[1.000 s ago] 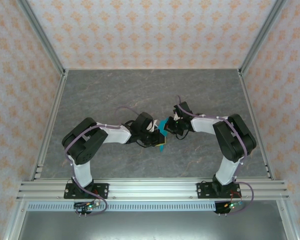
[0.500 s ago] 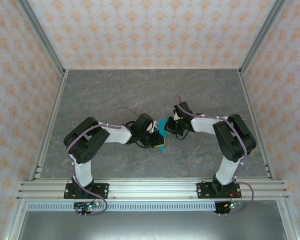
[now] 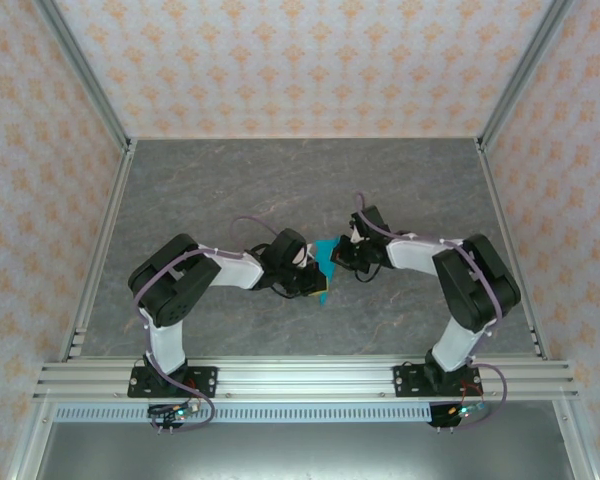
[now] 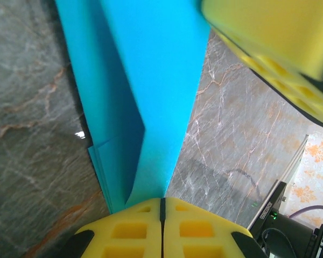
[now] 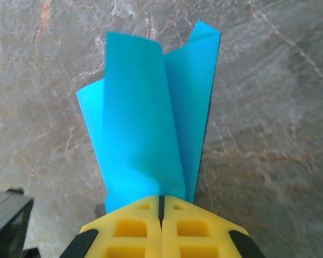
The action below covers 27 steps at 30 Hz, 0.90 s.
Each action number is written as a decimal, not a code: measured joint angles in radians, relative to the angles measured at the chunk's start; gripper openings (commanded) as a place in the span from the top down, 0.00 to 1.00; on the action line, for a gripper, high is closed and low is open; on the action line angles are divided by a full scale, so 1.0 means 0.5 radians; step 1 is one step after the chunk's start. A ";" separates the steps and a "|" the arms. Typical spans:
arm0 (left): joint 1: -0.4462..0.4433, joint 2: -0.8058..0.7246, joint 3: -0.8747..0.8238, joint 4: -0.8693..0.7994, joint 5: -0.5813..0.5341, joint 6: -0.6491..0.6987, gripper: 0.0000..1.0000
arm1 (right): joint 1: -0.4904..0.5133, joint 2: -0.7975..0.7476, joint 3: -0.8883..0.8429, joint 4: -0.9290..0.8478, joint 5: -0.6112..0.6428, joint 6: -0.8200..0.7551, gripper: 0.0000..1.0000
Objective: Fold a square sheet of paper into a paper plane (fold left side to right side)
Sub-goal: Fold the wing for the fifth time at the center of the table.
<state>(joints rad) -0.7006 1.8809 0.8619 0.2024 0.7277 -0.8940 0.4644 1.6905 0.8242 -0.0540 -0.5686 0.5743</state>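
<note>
Nearest us, our two arms (image 3: pixel 225 270) reach in from the near edge and meet over the middle of the counter (image 3: pixel 230 180). Our left gripper (image 4: pixel 162 207) has its jaws pressed together on one narrow end of the blue paper (image 5: pixel 145 118), pinching the layers where they run together. From there the paper stretches away as a long folded strip, one flap lying over another.

Just beyond it, our right gripper (image 5: pixel 161 207) presses on the paper's right side, jaws shut. Beyond its fingertips the layers fan apart in a loose curl, not yet creased flat. The paper lies on the counter under the two grippers.

We judge that holding it down in two places keeps this thin sheet from shifting or twisting while one side is carried across to the other. The loose curl still needs pressing down.
</note>
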 measured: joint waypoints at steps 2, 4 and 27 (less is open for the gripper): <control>-0.002 0.005 0.005 0.000 -0.003 -0.005 0.97 | 0.000 -0.079 -0.040 0.001 0.005 0.000 1.00; -0.005 0.006 0.011 -0.004 -0.007 -0.008 0.97 | 0.000 -0.168 -0.087 0.002 0.008 0.000 1.00; -0.014 0.011 0.042 -0.056 -0.027 -0.006 0.99 | 0.157 -0.120 -0.257 0.228 -0.021 0.051 1.00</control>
<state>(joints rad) -0.7074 1.8862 0.8829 0.1741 0.7139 -0.8970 0.5430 1.6306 0.6956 0.0601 -0.5793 0.5999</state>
